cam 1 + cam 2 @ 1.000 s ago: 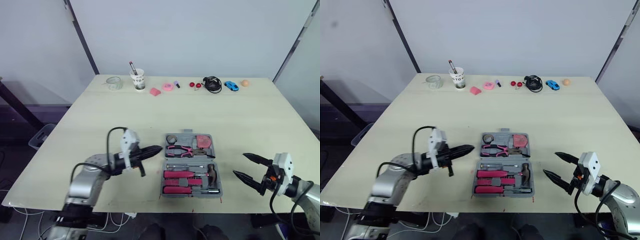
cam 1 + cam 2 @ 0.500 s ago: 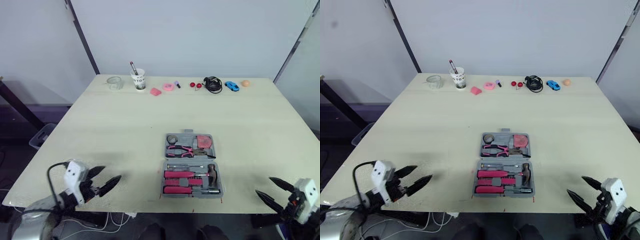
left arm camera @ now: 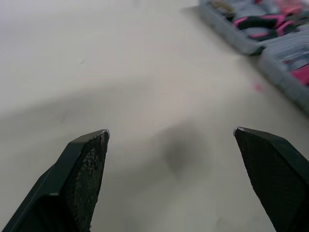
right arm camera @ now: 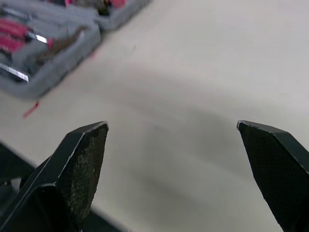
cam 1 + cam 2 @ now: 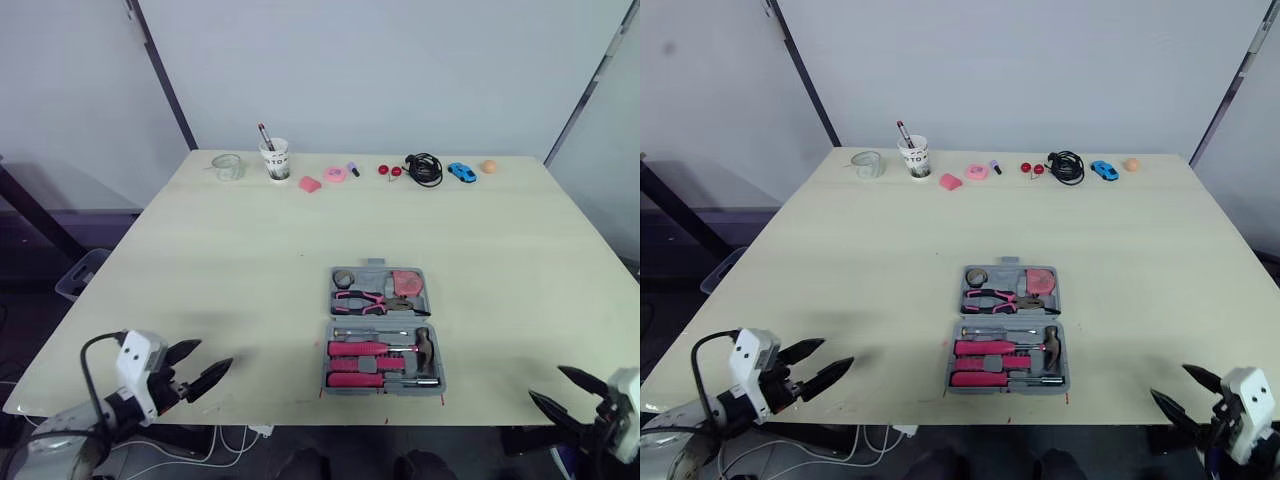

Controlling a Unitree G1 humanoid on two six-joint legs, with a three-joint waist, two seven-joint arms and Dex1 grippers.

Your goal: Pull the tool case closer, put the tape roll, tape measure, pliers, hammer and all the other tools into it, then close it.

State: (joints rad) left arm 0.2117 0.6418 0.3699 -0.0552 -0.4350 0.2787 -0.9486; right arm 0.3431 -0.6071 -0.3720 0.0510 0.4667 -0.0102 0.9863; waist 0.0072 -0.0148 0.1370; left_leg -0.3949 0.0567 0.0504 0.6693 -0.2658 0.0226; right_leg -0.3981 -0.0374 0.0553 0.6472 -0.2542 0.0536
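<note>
Pale table [image 5: 220, 250], plain grey wall [image 5: 400, 70], dark slanted poles [image 5: 165, 75]

Bright, even light; tool case [image 3: 240, 46] clearly visible.
</note>
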